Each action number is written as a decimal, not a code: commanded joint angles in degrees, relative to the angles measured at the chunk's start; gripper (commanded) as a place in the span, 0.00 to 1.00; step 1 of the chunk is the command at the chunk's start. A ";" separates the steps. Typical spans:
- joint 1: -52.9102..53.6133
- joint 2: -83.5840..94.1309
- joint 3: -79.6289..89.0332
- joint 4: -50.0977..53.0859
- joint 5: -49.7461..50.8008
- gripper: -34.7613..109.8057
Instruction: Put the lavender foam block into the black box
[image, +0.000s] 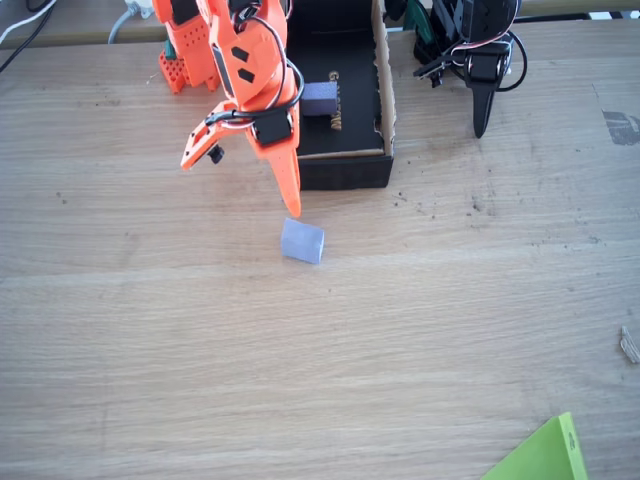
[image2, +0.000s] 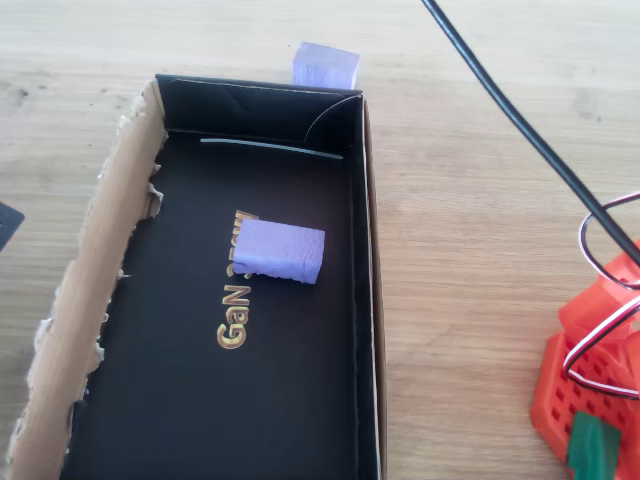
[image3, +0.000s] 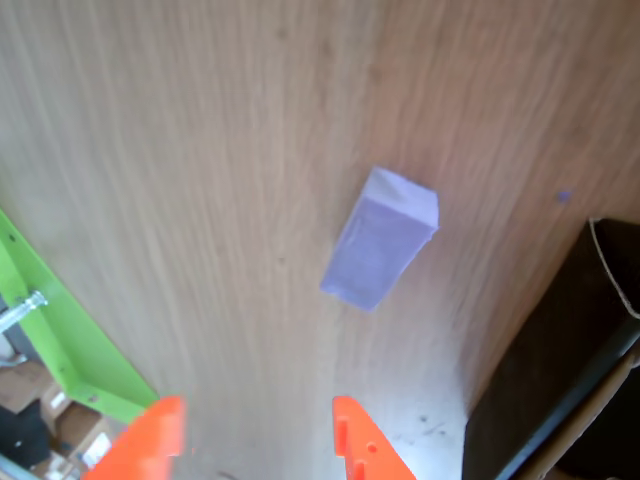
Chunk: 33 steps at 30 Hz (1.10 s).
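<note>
Tool (image: 245, 178) hangs wide and empty above the lavender foam block (image: 302, 241), which lies on the desk (image: 400, 330) outside the black box (image: 345, 165), so grasp and placement remain.

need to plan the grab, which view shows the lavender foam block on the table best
The wrist view: the lavender foam block lies whole and large on bare wood ahead of the open claw. The fixed view shows it small near the black box; overhead, just a sliver.
</note>
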 joint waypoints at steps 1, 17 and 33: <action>0.53 3.08 1.41 -1.49 0.18 0.41; 1.85 4.83 6.50 -2.29 2.64 0.47; -0.88 5.45 7.73 6.86 12.22 0.47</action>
